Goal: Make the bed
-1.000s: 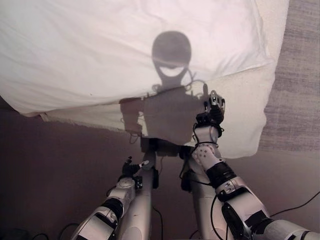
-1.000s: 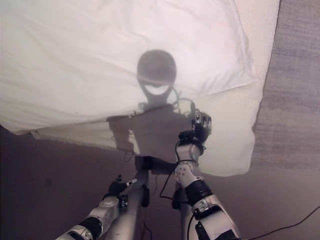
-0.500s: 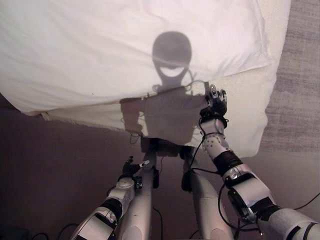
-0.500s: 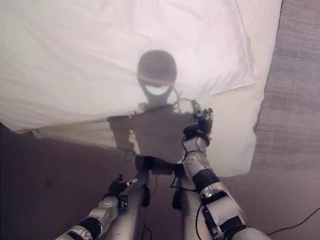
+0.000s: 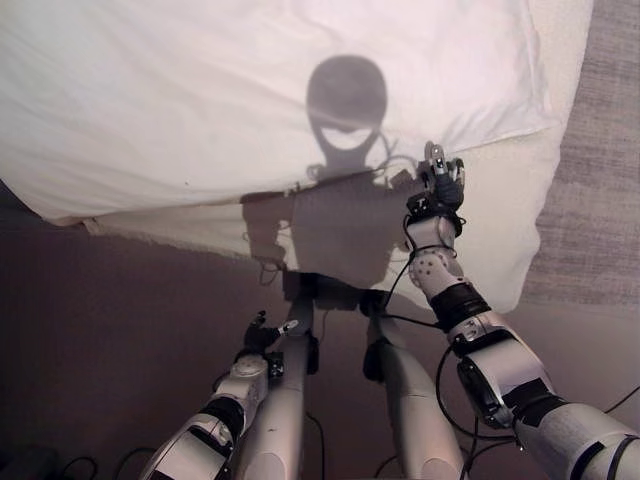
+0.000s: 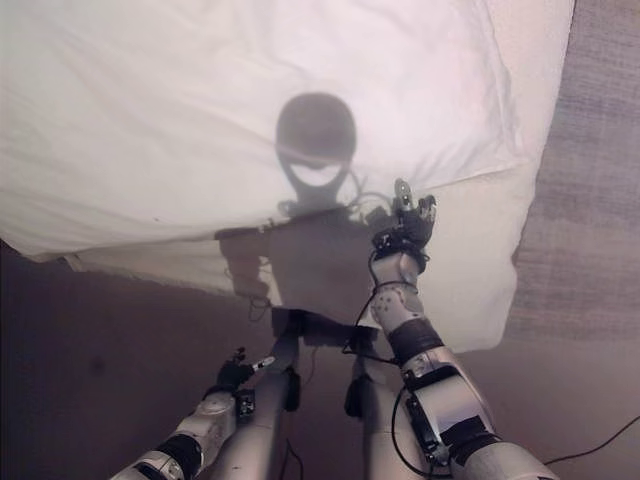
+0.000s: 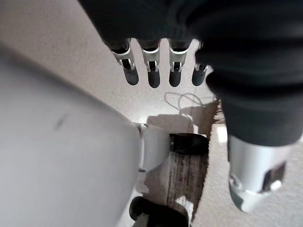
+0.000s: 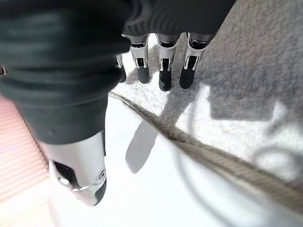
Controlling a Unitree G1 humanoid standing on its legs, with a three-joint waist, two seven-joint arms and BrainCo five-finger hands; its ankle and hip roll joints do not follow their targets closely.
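A white duvet (image 5: 250,90) covers the bed, and its lower edge lies over a cream textured cover (image 5: 500,230) that hangs down the bed's side. My right hand (image 5: 440,190) is raised at that edge, near the duvet's right corner. In the right wrist view its fingers (image 8: 164,71) are straight and hold nothing, hovering just above the cream cover (image 8: 246,56) beside the duvet's seam (image 8: 199,146). My left hand (image 5: 262,335) hangs beside my leg, fingers (image 7: 152,71) relaxed and empty.
A grey carpet (image 5: 600,150) runs along the bed's right side. Brownish floor (image 5: 100,330) spreads below the bed's hanging edge on the left.
My right hand has moved a little forward, from the hanging cream cover to the duvet's edge. The left hand has stayed put.
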